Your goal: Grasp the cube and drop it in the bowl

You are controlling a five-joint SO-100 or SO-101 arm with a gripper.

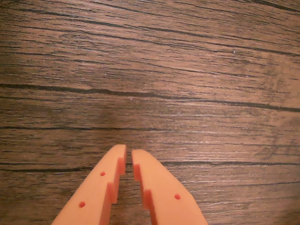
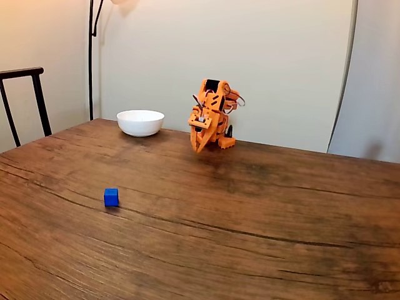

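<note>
A tiny bright-blue cube (image 2: pixel 111 197) rests on the wooden table, toward the front left in the fixed view. A white bowl (image 2: pixel 140 122) stands at the back left near the wall. The orange arm is folded up at the back centre, its gripper (image 2: pixel 198 148) pointing down just above the table, to the right of the bowl and far behind the cube. In the wrist view the gripper (image 1: pixel 129 157) enters from the bottom edge, its two orange fingers nearly touching with nothing between them, over bare wood.
A dark chair back (image 2: pixel 24 94) stands past the table's left edge, and a lamp pole (image 2: pixel 91 56) rises behind the bowl. A wide stretch of wooden table (image 2: pixel 262 212) lies between the arm and the cube.
</note>
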